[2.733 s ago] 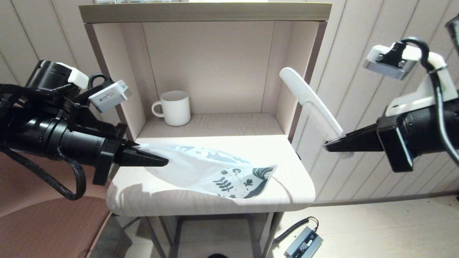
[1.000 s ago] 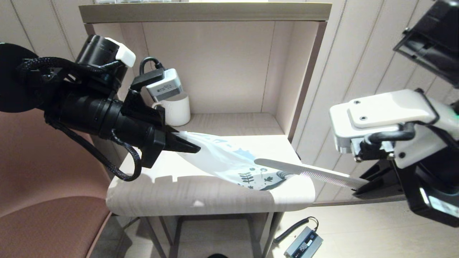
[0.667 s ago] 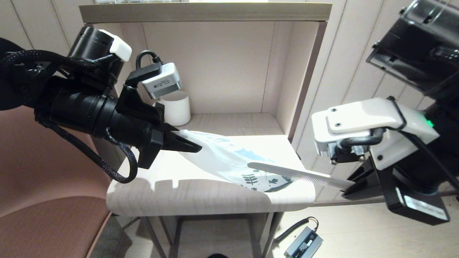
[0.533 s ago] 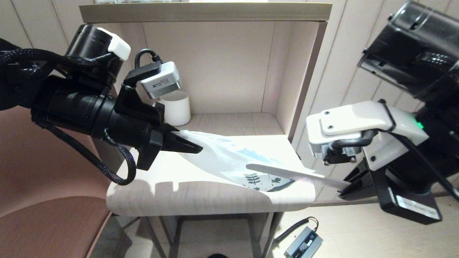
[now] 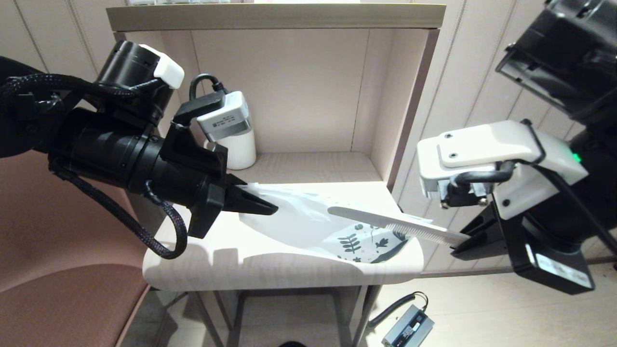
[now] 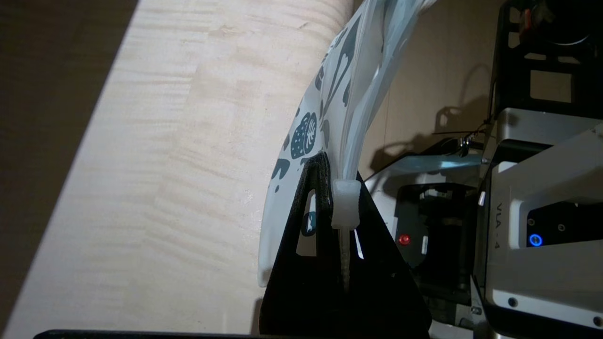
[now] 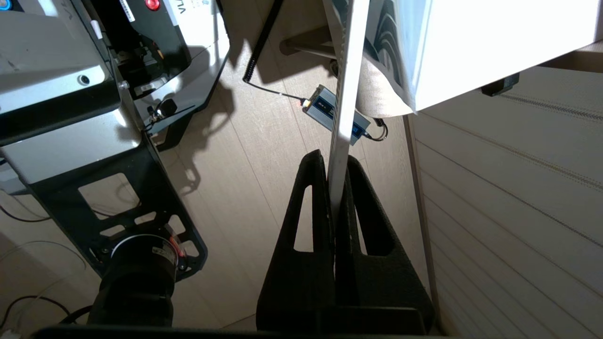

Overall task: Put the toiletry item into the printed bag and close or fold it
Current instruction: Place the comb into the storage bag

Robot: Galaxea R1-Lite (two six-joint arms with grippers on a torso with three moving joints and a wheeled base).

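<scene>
Pale panelled wall behind; light wood-grain alcove unit with rounded worktop (image 5: 193, 260) in front.
White ribbed ceramic mug (image 5: 241, 149) at back of alcove, partly hidden by left wrist camera.
Flat white plastic pouch with dark blue leaf and flower print (image 5: 318, 226), lifted at zip end, printed end resting on worktop near right edge.
Long slim white plastic comb (image 5: 390, 222), lying over pouch, plain rounded end toward pouch middle, toothed end toward right.
Left end effector (image 5: 255, 203): clamped tight on pouch's zip-slider top.
Right end effector (image 5: 462, 243): pinched tight on comb's toothed end.
Progress, as judged: both items in hand, comb not yet inside; insertion and closing left.
Lettering: "VLA - 4" on robot housing, left wrist view.
</scene>
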